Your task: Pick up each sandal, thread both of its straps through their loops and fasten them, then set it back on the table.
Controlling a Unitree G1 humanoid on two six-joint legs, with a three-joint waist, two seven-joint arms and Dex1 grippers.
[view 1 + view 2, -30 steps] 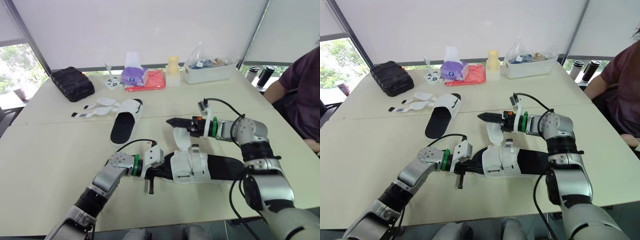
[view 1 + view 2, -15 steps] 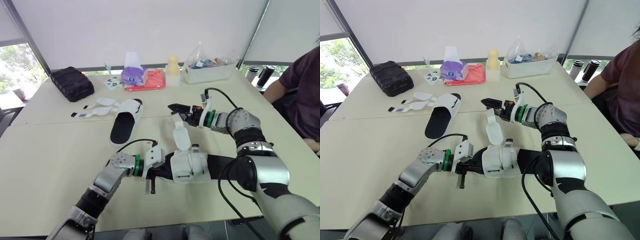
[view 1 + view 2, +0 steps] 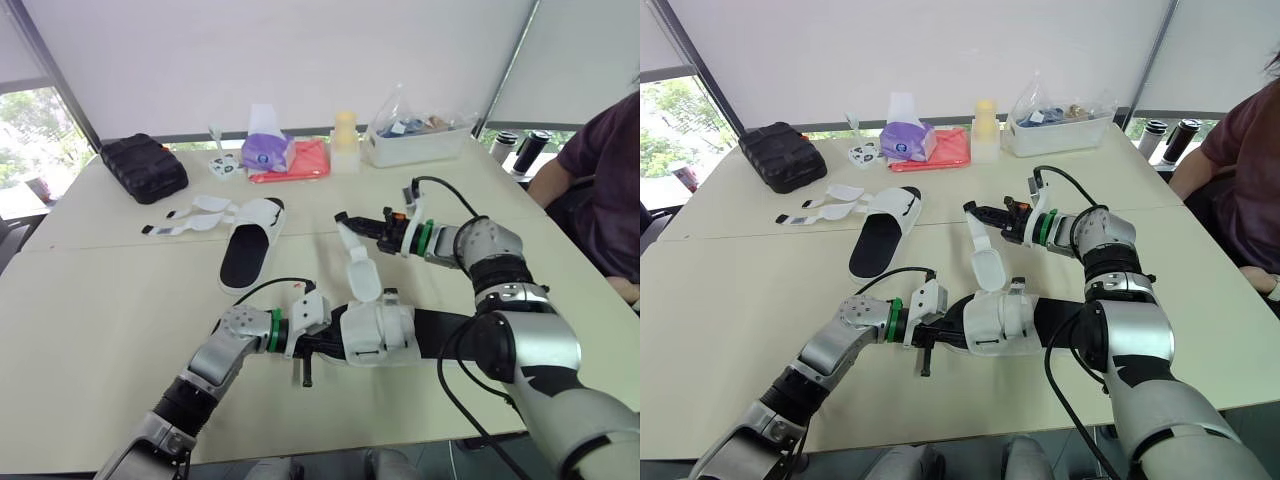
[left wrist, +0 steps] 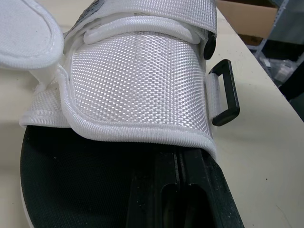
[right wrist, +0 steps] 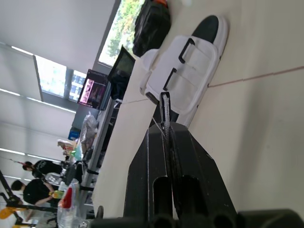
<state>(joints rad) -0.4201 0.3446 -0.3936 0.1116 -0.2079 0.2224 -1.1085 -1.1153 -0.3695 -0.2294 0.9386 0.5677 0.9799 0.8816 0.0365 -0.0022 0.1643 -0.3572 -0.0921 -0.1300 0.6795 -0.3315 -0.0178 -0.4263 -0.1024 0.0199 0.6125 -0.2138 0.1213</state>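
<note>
Left eye view, and the strap is up: the right hand (image 3: 343, 219), pinched tight on the tip of the loose strap (image 3: 358, 268), has only just closed on it near frame centre, drawn out above the upper (image 4: 137, 80). I'd call that the pull-out before threading; the black loop (image 4: 226, 93) on the sandal's side has no strap through it yet. The left hand (image 3: 318, 343) has its fingers closed narrow on the footbed (image 4: 71, 190), apparently steadying the sandal at lower centre of the bench (image 3: 90, 310). Room looks good: bare bench at lower left; the second sandal (image 3: 250, 245), straps undone, lies well apart up-left; a person (image 3: 600, 170) sits at the right edge
</note>
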